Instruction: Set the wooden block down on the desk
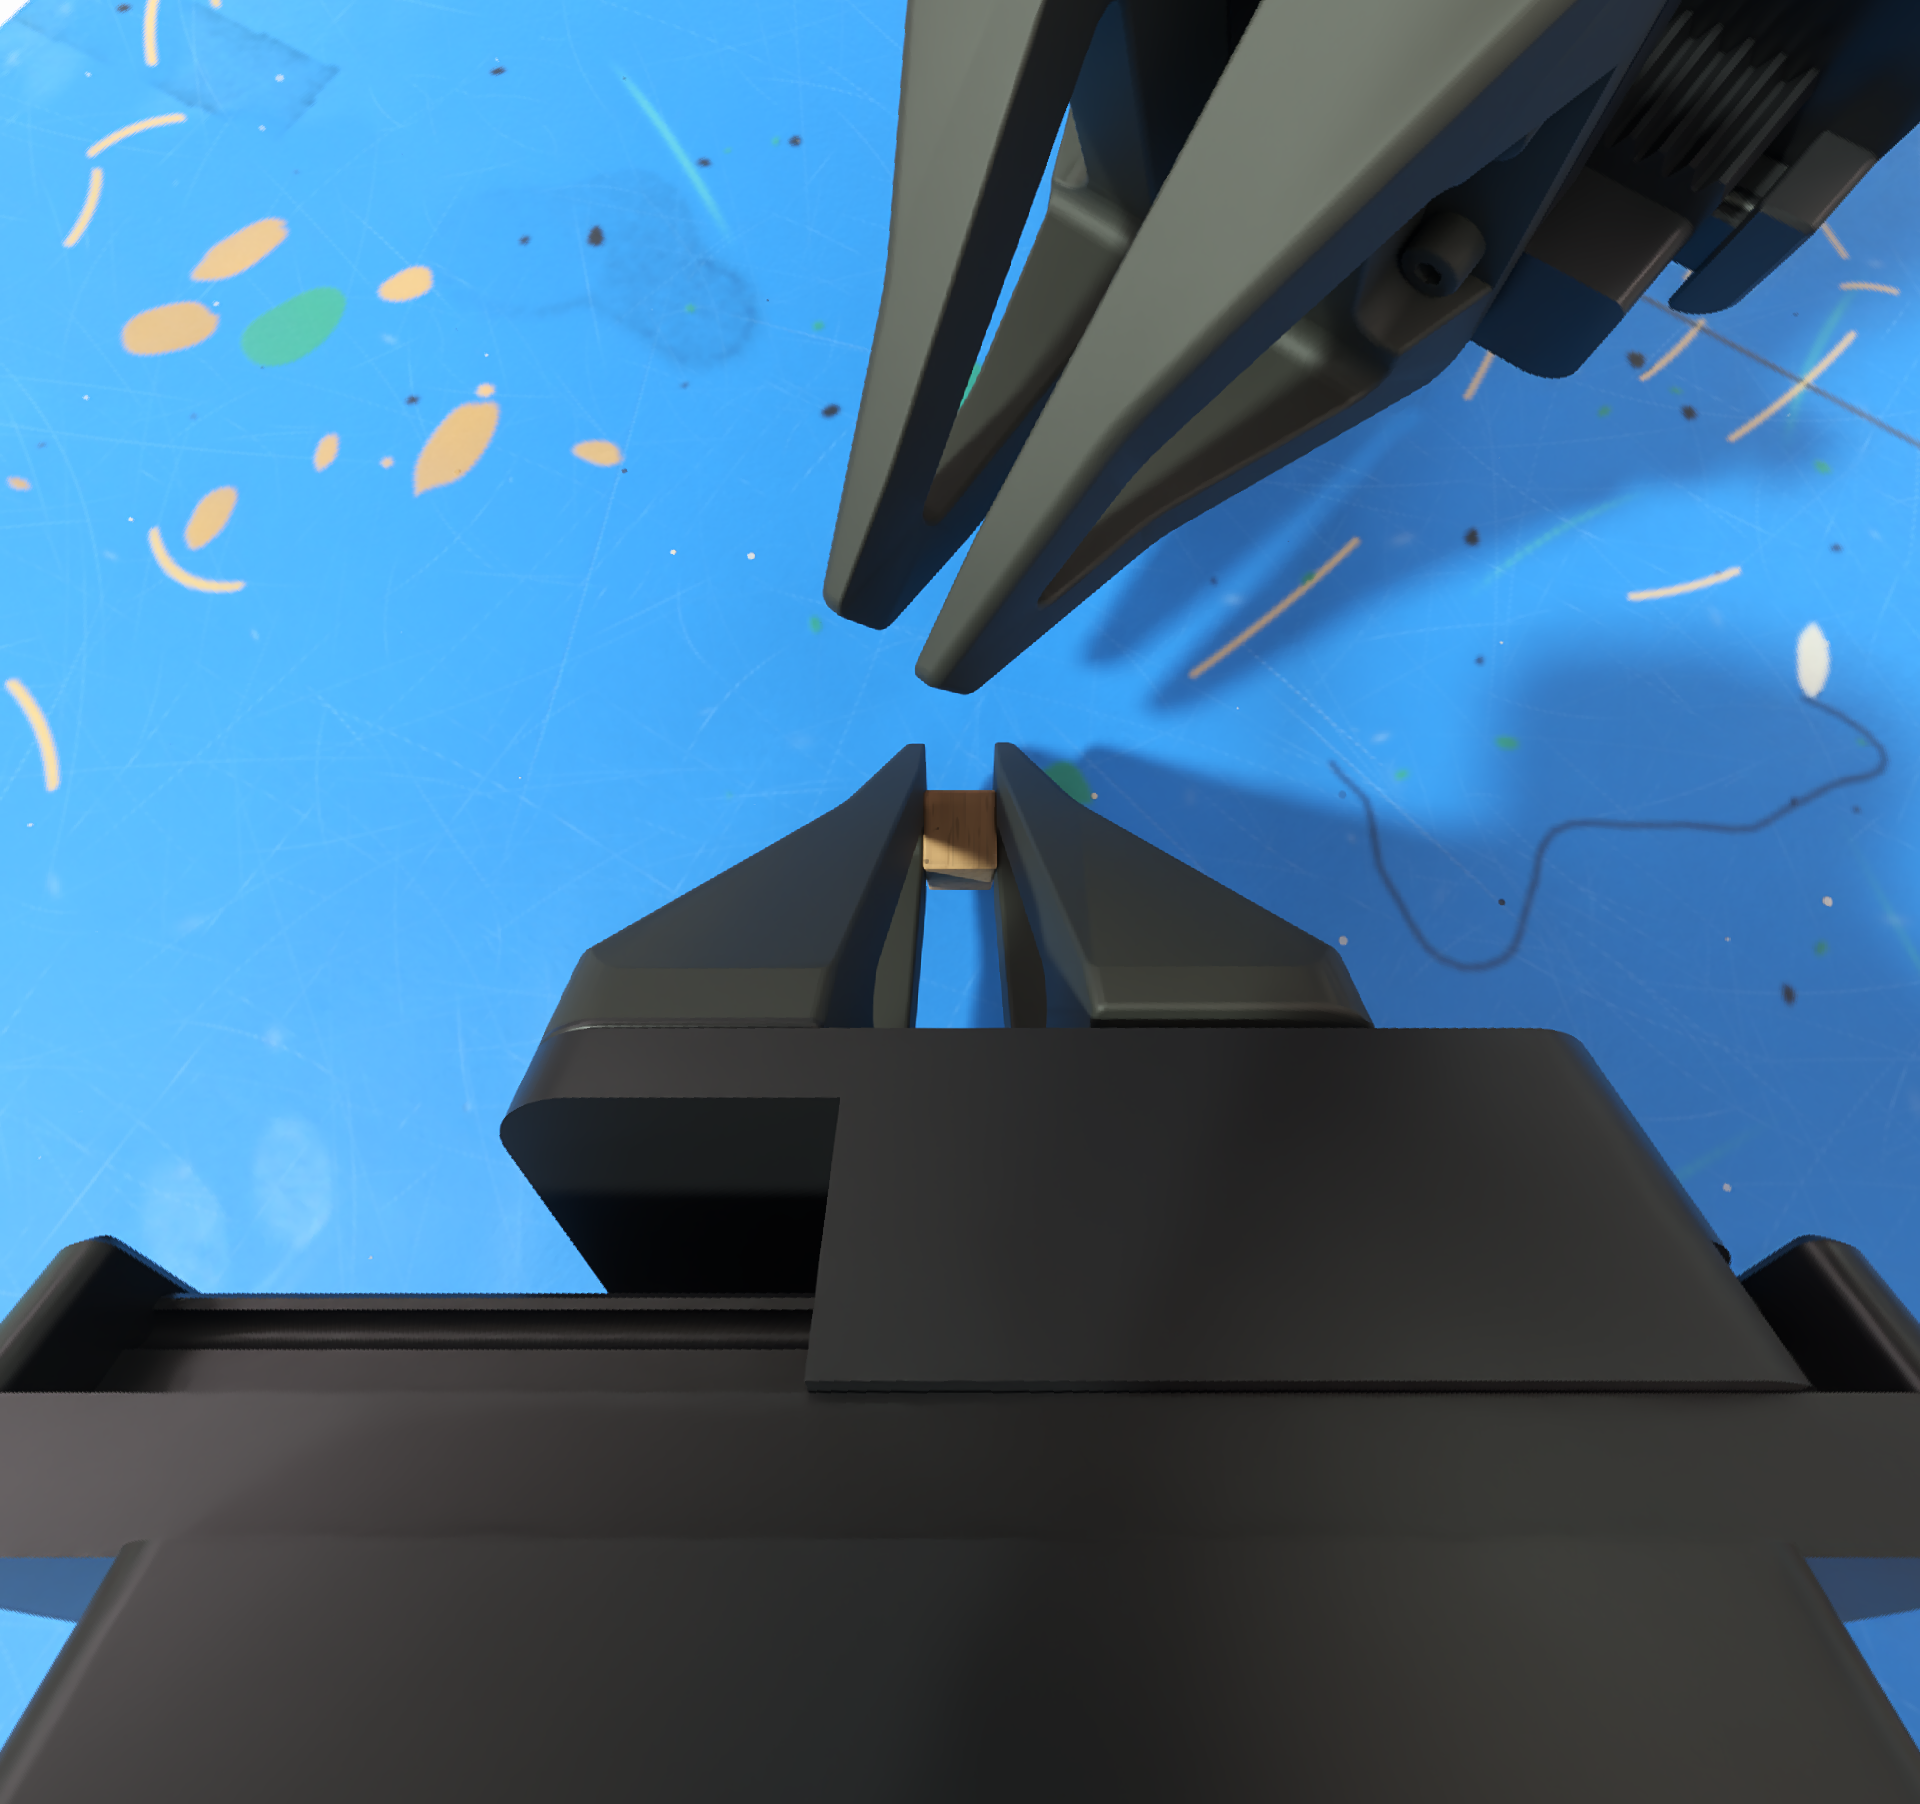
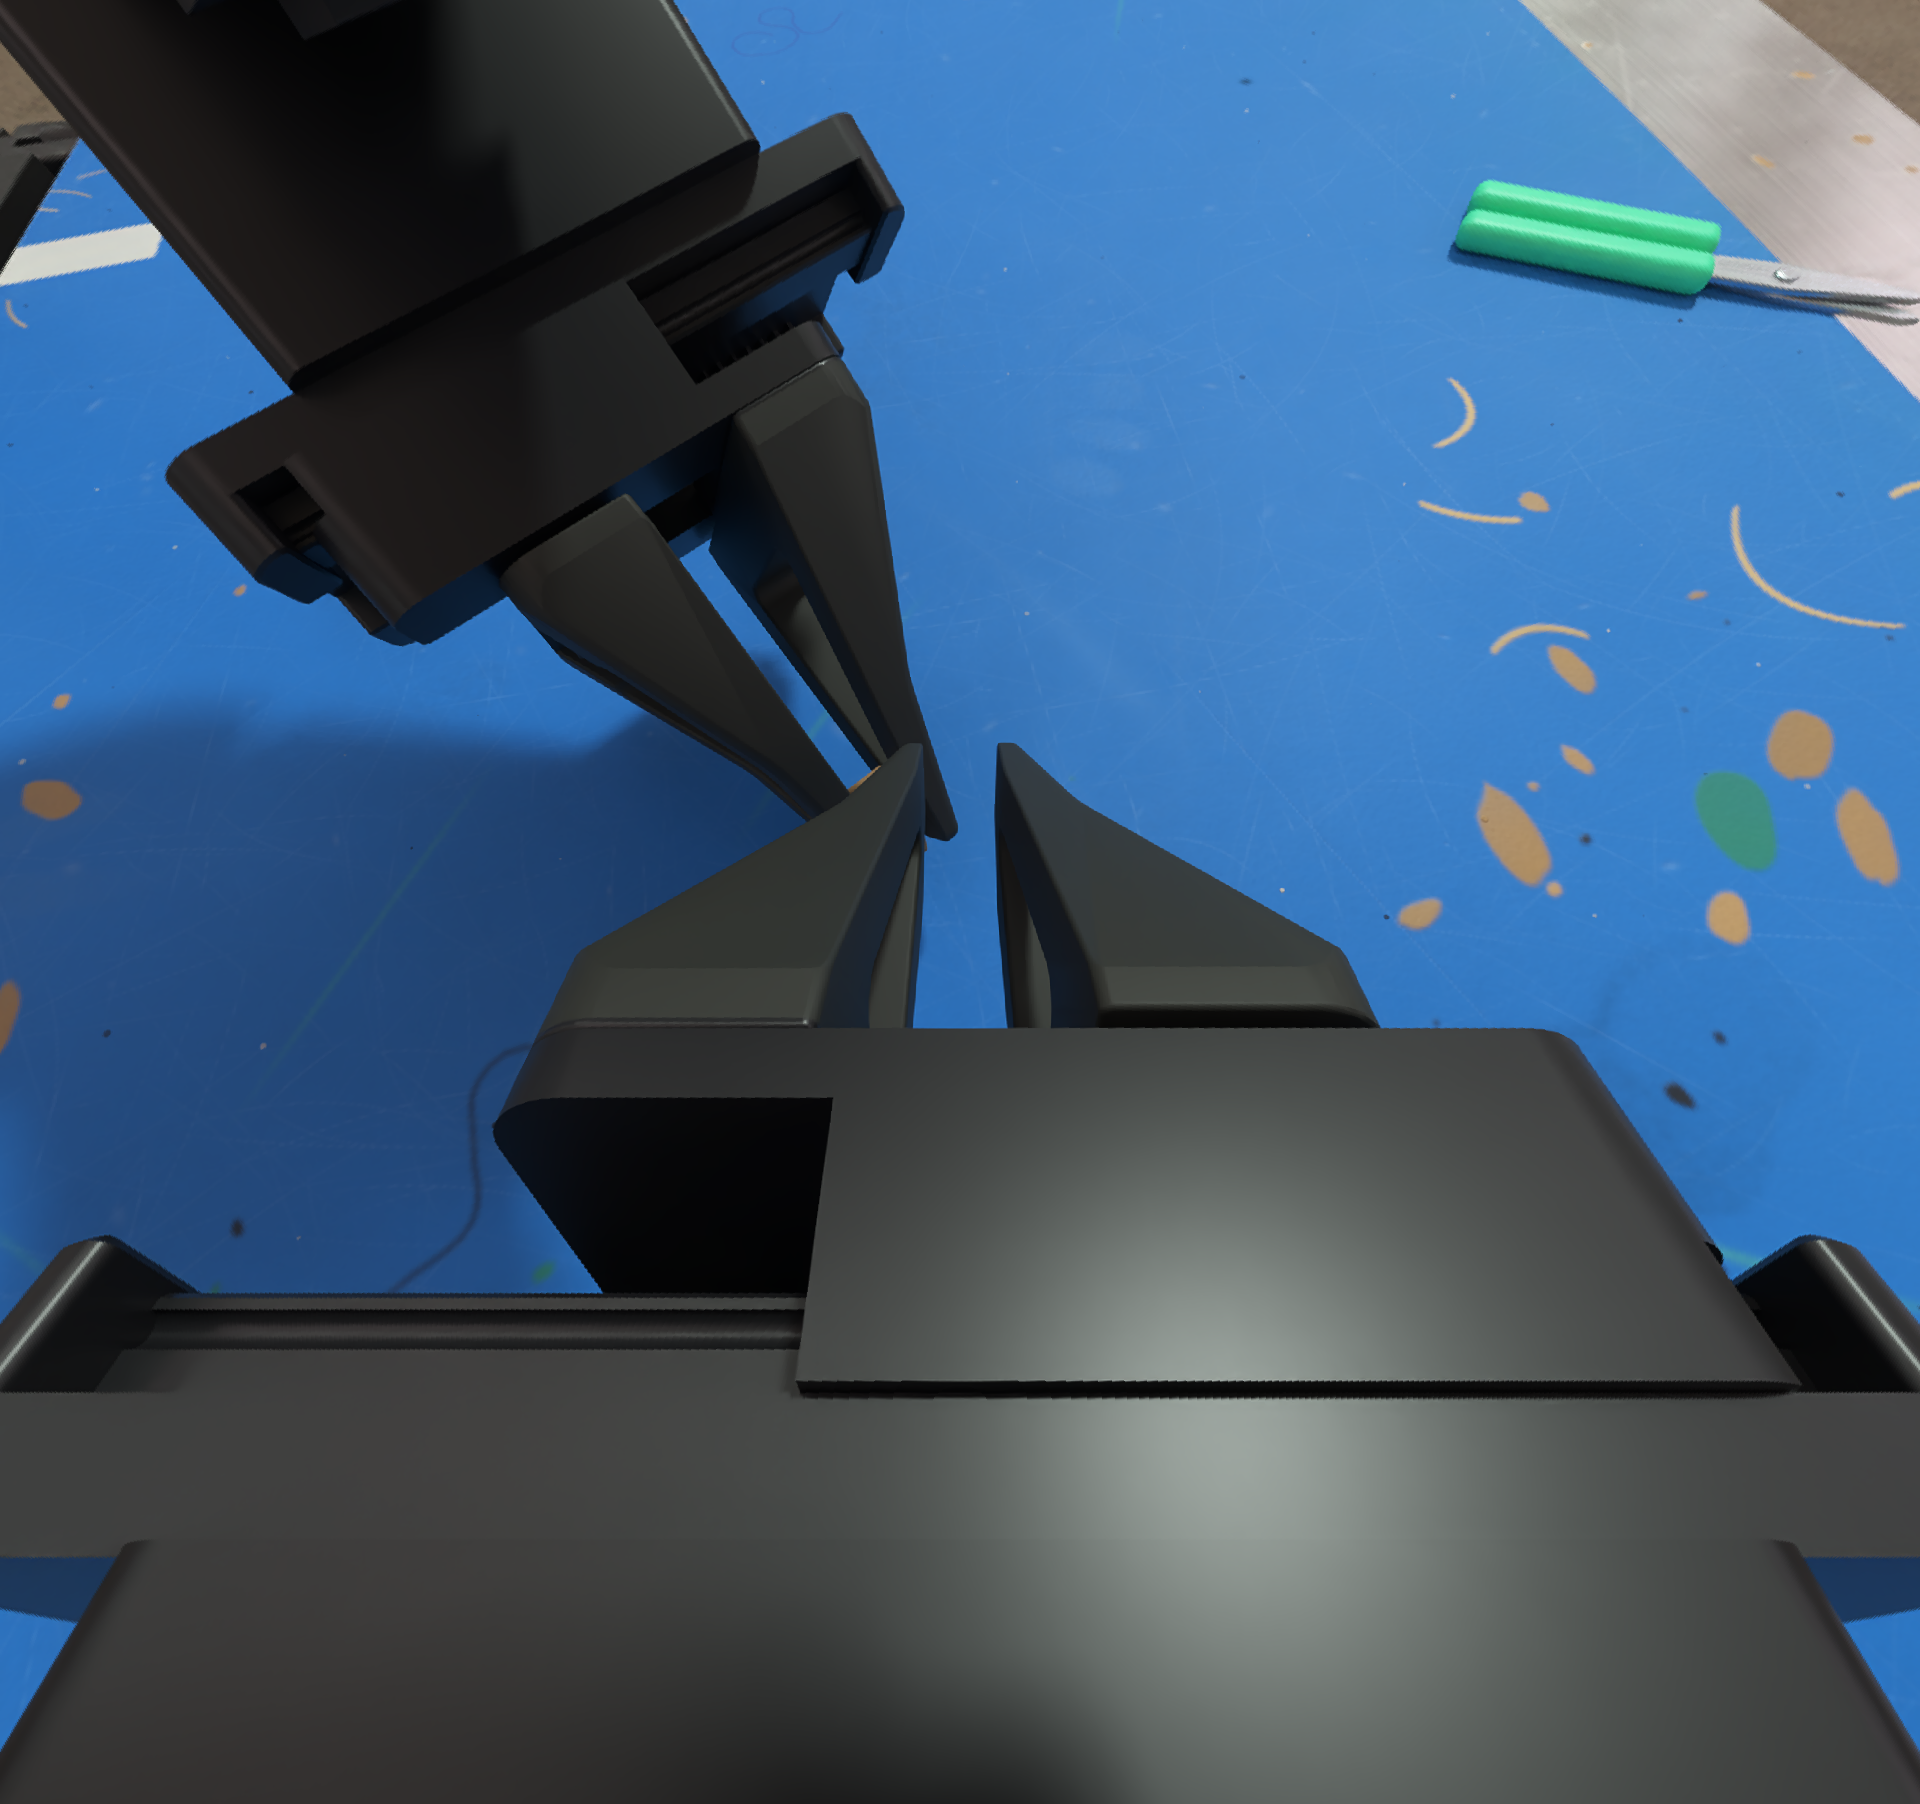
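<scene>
Left wrist view: the left gripper (image 1: pixel 959 767) sits at the centre, its two dark fingers drawn in narrow and clamped on a small wooden block (image 1: pixel 959 829). The block is pinched near the fingertips, one face against each finger, with the blue desk (image 1: pixel 468 819) showing beneath it. Whether the block touches the desk cannot be told from here. At 12 to 1 o'clock the right gripper (image 1: pixel 902 648) reaches down from the top edge, its tips just beyond the left fingertips and apart from them. Its fingers lie close together with only a thin gap. The desk is speckled with tan and green paint marks, and a thin dark thread (image 1: pixel 1558 840) curls at 3 o'clock.

Right wrist view: the right gripper (image 2: pixel 959 767) is at the centre, its fingers a narrow gap apart with nothing between them, only blue desk (image 2: pixel 1195 611). From 10 o'clock the left gripper (image 2: pixel 888 798) slants in, its tips just beside the right gripper's left-hand finger. Only a sliver of the wooden block (image 2: pixel 869 774) shows there. At 2 o'clock, well apart, green-handled scissors (image 2: pixel 1590 237) lie near the desk's metal edge strip (image 2: pixel 1662 40).
</scene>
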Motion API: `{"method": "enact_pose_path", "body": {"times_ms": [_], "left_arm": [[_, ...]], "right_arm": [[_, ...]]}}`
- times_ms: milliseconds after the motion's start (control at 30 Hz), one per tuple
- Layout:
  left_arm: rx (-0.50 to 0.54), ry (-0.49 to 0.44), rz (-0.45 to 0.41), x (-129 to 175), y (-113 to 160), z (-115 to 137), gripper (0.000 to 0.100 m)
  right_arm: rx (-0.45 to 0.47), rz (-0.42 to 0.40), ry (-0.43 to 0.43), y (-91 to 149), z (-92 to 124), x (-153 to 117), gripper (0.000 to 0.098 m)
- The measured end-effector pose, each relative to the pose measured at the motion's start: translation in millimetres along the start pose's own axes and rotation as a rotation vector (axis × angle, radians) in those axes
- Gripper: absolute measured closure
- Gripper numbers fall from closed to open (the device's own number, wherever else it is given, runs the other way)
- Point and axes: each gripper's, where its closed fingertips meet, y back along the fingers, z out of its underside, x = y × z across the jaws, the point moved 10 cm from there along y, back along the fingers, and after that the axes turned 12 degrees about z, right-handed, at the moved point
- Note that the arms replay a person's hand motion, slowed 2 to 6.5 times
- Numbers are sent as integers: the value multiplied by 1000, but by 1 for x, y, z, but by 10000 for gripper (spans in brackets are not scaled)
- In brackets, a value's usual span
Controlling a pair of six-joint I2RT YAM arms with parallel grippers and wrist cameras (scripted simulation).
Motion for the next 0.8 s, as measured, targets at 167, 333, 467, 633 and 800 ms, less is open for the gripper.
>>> {"method": "enact_pose_path", "body": {"times_ms": [167, 333, 467, 633, 800], "left_arm": [[0, 0, 0, 0, 0, 0, 894], [0, 0, 0, 0, 0, 0, 894], [0, 0, 0, 0, 0, 0, 894], [0, 0, 0, 0, 0, 0, 894], [0, 0, 0, 0, 0, 0, 894]], "right_arm": [[-15, 1, -1, -2, -1, -1, 864], [-20, 1, 2, -3, -2, -2, 864], [-23, 4, 2, -4, -1, -2, 864], [-20, 3, 2, -3, -2, -2, 861], [-5, -15, 3, 0, 0, -1, 857]]}}
